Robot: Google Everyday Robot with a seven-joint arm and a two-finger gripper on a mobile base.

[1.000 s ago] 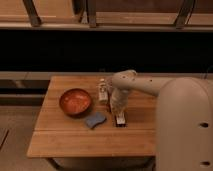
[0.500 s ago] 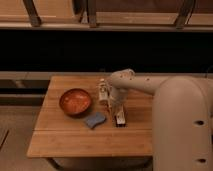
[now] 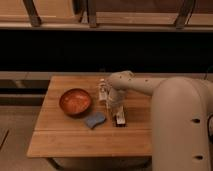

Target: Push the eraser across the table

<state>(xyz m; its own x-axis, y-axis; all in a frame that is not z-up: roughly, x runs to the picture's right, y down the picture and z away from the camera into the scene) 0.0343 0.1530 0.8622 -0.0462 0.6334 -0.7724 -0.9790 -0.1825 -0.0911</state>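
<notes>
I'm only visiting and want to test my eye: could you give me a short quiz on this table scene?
1. True or false: the gripper is close to the eraser on the table.
2. What lies between the eraser and the bowl? A) blue pad B) spoon C) cup
3. Fill in: the bowl is coloured ____.
Key: 1 true; 2 A; 3 orange-red.

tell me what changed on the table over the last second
Nothing visibly changed. The gripper still hangs right over the eraser on the table, and the eraser has not shifted. The blue pad and the orange bowl lie where they were.
</notes>
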